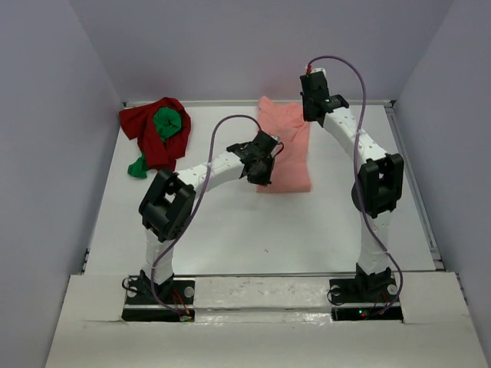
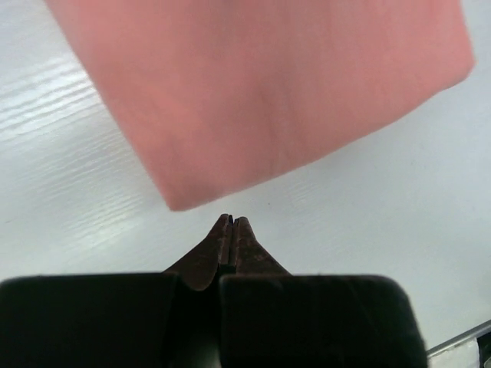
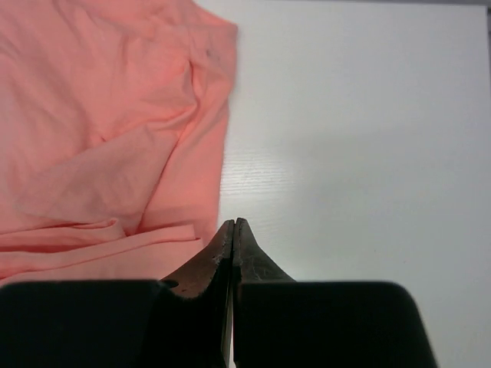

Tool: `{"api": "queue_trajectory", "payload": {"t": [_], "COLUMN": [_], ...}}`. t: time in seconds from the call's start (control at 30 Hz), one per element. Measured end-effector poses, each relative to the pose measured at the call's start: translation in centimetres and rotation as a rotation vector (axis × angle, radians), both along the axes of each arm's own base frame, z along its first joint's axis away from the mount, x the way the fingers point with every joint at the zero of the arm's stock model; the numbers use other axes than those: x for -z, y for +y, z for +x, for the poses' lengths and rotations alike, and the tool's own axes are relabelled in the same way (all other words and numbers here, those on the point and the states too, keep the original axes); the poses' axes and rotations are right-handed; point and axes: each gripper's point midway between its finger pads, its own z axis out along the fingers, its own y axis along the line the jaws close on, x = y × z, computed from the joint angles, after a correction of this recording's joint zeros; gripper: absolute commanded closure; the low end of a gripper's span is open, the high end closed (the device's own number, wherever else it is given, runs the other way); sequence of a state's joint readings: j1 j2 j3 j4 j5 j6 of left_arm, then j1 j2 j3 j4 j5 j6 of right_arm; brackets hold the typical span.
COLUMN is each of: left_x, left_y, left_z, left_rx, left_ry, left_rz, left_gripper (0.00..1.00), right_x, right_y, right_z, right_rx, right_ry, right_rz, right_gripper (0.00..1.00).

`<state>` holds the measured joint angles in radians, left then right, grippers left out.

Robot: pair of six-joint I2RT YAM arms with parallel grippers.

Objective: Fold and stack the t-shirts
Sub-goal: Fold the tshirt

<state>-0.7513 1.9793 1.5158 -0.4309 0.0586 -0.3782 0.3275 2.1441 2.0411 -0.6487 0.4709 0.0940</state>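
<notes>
Hovering beside the salmon-pink t-shirt (image 1: 285, 146), left end effector (image 2: 232, 222) and right end effector (image 3: 233, 224) both pressed together

Bare counter (image 1: 253, 238) is stretching wide open on the near side of the salmon-pink t-shirt (image 1: 285, 149), all the way to the arm bases. At the shirt's left edge the left hand (image 2: 232, 222), fingers pressed together, is hanging just off the cloth, its arm slanting across that approach. Well left of the shirt, the dark red t-shirt (image 1: 149, 134) with the green t-shirt (image 1: 167, 123) bunched on it is filling the far corner. At the shirt's far right edge the right hand (image 3: 232, 224), likewise closed, is hovering over a bare strip, with the side wall (image 1: 460, 153) closing in beyond.
</notes>
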Motion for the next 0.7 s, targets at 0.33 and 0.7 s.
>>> {"api": "queue_trajectory", "payload": {"t": [0.33,0.7], "left_x": [-7.5,-4.1], "left_y": [2.4,9.6], "left_z": [2.2,3.9], "left_rx": [-0.020,-0.148], "left_ry": [-0.170,0.001], "left_rz": [-0.033,-0.164], "left_gripper": [0.43,1.00], "right_x": [2.3,6.1], "right_y": [1.9,3.0], "right_z": [-9.0,-18.2], "right_rx": [-0.115,-0.170], "right_ry": [0.147,0.309], "right_rz": [0.211,0.373], "right_gripper": [0.37,1.00]}}
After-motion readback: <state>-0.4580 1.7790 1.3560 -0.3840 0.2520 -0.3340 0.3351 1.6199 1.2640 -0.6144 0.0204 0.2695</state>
